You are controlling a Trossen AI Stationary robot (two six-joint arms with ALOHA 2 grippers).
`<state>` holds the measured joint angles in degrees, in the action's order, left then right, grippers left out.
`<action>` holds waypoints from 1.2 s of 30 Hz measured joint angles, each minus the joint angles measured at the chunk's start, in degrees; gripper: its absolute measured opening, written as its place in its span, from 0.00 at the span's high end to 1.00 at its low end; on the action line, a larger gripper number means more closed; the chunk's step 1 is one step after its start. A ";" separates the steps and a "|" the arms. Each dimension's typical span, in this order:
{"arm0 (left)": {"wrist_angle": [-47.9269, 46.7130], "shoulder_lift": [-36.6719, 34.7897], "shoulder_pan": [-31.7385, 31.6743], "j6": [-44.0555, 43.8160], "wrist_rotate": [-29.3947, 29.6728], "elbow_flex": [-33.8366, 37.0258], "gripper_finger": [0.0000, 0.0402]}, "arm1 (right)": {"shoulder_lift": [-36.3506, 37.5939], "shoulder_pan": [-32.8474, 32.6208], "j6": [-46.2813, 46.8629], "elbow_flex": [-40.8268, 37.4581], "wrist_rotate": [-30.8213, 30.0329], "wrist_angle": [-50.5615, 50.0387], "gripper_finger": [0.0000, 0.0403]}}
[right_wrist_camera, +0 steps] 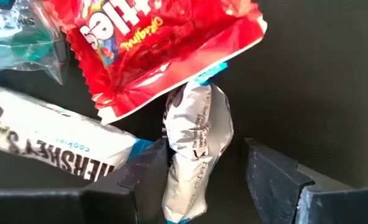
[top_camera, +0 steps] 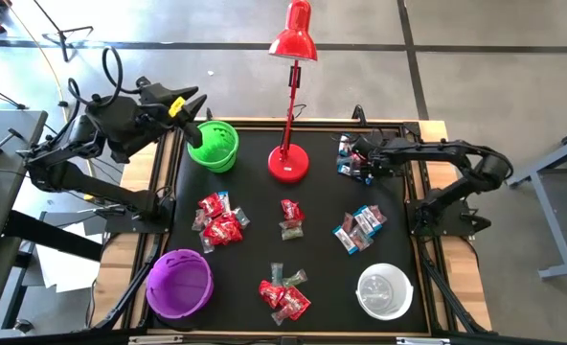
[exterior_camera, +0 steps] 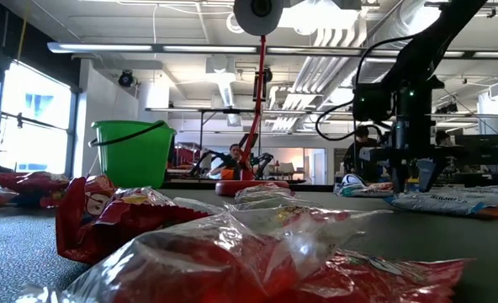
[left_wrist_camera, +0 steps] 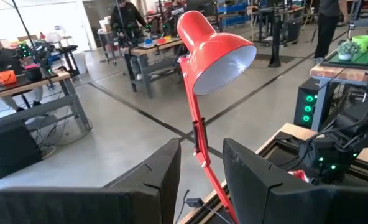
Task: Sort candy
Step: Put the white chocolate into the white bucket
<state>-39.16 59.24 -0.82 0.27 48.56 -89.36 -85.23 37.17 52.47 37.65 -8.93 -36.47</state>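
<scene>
The candy lies in small heaps on the black mat: red and blue-and-white sweets [top_camera: 216,218], a pair [top_camera: 290,218], blue-and-white ones [top_camera: 360,228], a mixed heap [top_camera: 285,292] and a heap at the far right [top_camera: 349,165]. My right gripper [top_camera: 344,158] [right_wrist_camera: 204,149] is open and points down over that far heap. Its fingers stand on either side of a blue-and-white candy [right_wrist_camera: 193,143] that lies partly under a red one [right_wrist_camera: 153,43]. My left gripper [top_camera: 199,99] [left_wrist_camera: 201,149] is held open beside the green bowl [top_camera: 213,146], with nothing between its fingers. My right gripper comes from above with one finger [right_wrist_camera: 140,180] close beside the blue-and-white candy's long side [right_wrist_camera: 174,168] and over the end of a neighbouring white wrapper [right_wrist_camera: 59,155]. Whether either finger touches them, I cannot tell. The candy lies flat on the mat.
A red desk lamp [top_camera: 293,38] stands with its base [top_camera: 288,165] at the mat's far middle, just left of my right gripper. A purple bowl [top_camera: 179,284] sits at the near left and a white bowl [top_camera: 385,290] at the near right. People show in the room behind.
</scene>
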 joint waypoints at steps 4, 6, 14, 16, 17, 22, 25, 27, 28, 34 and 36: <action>-0.03 0.04 0.02 -0.15 -0.02 0.00 0.74 | -0.64 0.02 0.00 -0.02 0.67 0.20 0.52; -0.01 0.00 0.02 -0.17 0.00 0.00 0.74 | 0.02 0.03 0.06 -0.13 1.04 0.28 0.54; -0.02 0.02 0.02 -0.61 -0.01 0.00 0.74 | 3.37 -0.02 0.50 -0.44 2.70 -0.29 0.75; -0.02 0.02 0.02 -0.62 -0.02 0.00 0.74 | 3.53 -0.02 0.49 -0.44 2.76 -0.24 0.79; -0.02 0.02 0.02 -0.60 0.00 0.00 0.74 | 3.54 -0.02 0.45 -0.44 2.94 -0.18 0.81; -0.04 0.02 0.02 -0.55 -0.02 0.00 0.74 | 3.60 -0.07 0.13 -0.37 3.68 -0.18 0.89; -0.50 0.02 0.02 -0.46 -0.02 0.00 0.74 | 3.65 -0.06 0.00 -0.33 4.47 -0.63 0.91; -1.13 0.02 0.02 -0.46 0.00 0.00 0.74 | 3.91 -0.07 -0.58 -0.33 5.13 -1.60 0.91; -1.50 0.02 0.02 -0.44 -0.01 0.00 0.74 | 4.15 -0.08 -1.08 -0.33 5.38 -2.11 0.91; -4.31 0.02 0.02 -0.68 -0.01 0.00 0.74 | 7.87 -0.09 -1.51 -0.33 5.54 -5.38 0.91; -4.75 0.02 0.02 -1.24 -0.01 0.00 0.74 | 10.10 -0.10 -1.50 -0.33 6.47 -5.84 0.91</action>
<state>-43.90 59.27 -0.80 -0.97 48.54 -89.36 -75.13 37.07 50.97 37.32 -2.46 -42.31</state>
